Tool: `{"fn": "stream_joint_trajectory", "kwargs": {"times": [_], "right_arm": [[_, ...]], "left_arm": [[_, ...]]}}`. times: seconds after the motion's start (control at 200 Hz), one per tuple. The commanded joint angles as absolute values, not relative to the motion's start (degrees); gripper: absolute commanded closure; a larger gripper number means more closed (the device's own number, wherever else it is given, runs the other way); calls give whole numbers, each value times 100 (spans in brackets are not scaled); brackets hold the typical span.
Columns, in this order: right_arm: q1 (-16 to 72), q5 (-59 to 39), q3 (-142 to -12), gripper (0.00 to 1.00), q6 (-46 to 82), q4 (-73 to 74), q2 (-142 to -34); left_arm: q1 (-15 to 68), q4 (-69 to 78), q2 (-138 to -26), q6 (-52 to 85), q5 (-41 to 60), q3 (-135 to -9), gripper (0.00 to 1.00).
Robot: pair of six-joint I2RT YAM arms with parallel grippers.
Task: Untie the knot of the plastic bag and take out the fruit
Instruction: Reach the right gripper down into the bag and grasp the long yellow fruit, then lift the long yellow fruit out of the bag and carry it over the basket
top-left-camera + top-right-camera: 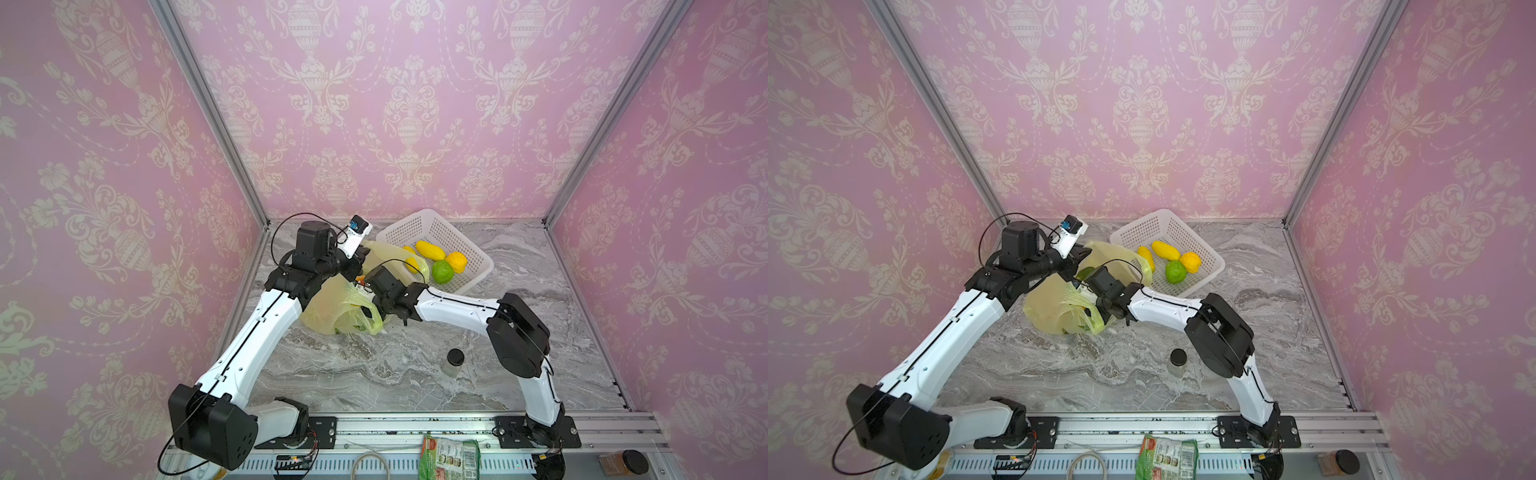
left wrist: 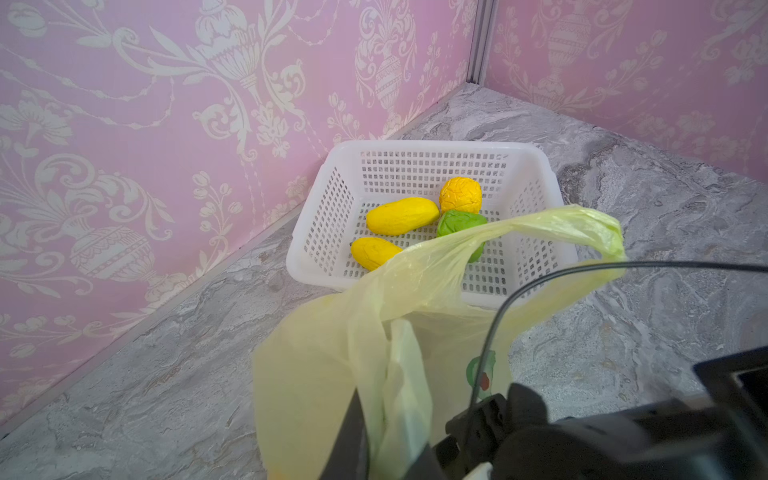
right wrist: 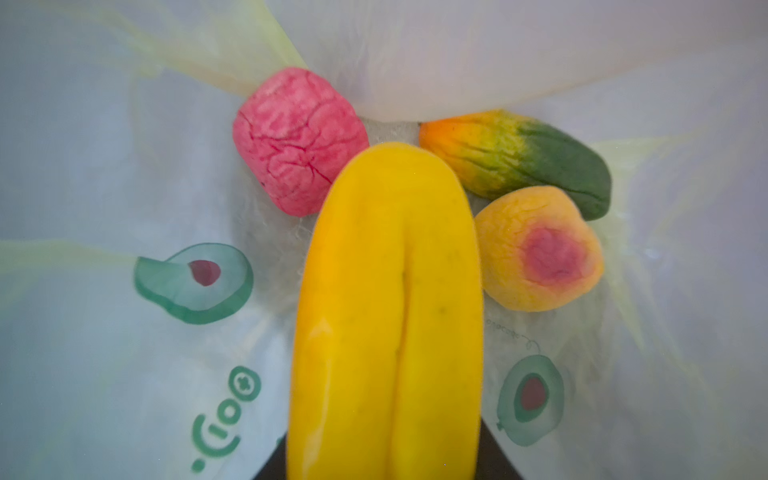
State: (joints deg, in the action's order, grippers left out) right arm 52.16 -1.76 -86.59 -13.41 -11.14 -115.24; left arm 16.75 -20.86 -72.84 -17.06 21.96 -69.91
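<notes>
The yellow-green plastic bag (image 1: pixel 332 309) (image 1: pixel 1050 309) lies left of centre with its mouth held up. My left gripper (image 1: pixel 360 266) (image 2: pixel 386 440) is shut on the bag's rim (image 2: pixel 399 374). My right gripper (image 3: pixel 384 465) reaches inside the bag, its dark fingers closed against both sides of a long yellow fruit (image 3: pixel 386 291). Beyond it lie a pink round (image 3: pixel 299 141), a green-orange oblong (image 3: pixel 519 158) and an orange round (image 3: pixel 540 249). In both top views the bag and wrist hide the right gripper's jaws. The knot is out of view.
A white perforated basket (image 1: pixel 486 259) (image 2: pixel 415 145) at the back holds two long yellow fruits, a bumpy yellow ball (image 2: pixel 460 194) and a green round. A black-lidded jar (image 1: pixel 455 361) stands mid-table. A green snack packet (image 1: pixel 449 457) lies on the front rail.
</notes>
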Motion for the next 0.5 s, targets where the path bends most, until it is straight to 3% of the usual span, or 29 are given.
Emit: {"fn": "stream_joint_trajectory", "kwargs": {"times": [0.0,0.495], "right_arm": [[5187,-249,-8296,74,-1183,-574,-11013],[4514,-474,-6394,80,-797,504,-9102]], "left_arm": [[1737,-2153,-7198,-1719,2109,-6961,88],[1745,-2112,-7233,-1662,2143,-6961,88]]}}
